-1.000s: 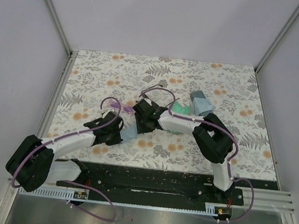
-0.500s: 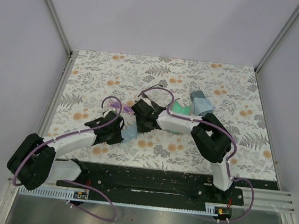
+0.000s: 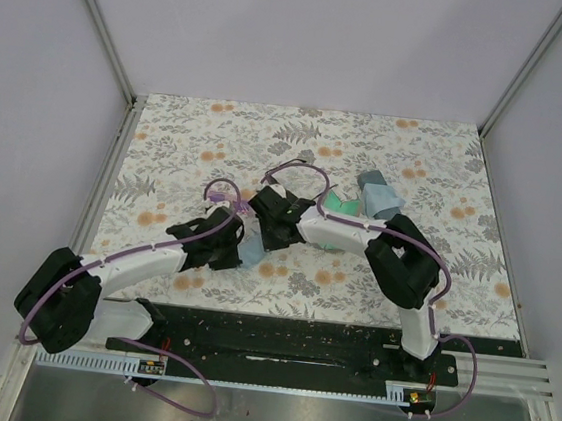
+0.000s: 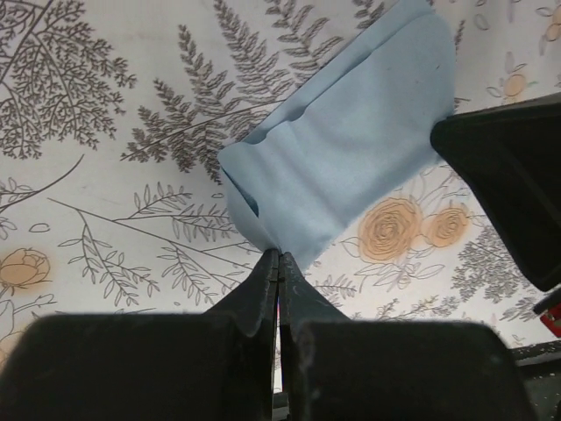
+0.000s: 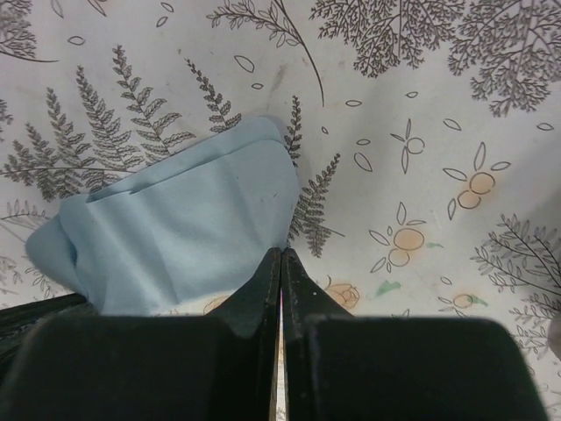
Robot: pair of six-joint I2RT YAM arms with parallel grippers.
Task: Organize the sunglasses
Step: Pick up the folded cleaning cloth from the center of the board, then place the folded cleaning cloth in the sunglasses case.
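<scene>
Nipped from two sides: left gripper point(image 4: 279, 256), light-blue cloth point(image 4: 351, 167), right gripper point(image 5: 280, 253).
What looks like the purple-tinted sunglasses point(image 3: 230, 201) lies just beyond the cloth's left end, half under a purple cable point(image 3: 218, 186); the black pair cannot be made out. Each gripper's jaws are pressed fully together on an opposite edge of the cloth.

The left arm point(image 3: 134, 266) and right arm point(image 3: 339, 233) lean toward each other — both jaws pressed together.

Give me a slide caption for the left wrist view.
Left end effector shut, pinching the near edge of a folded light-blue cloth on the fern-and-flower tablecloth.
</scene>
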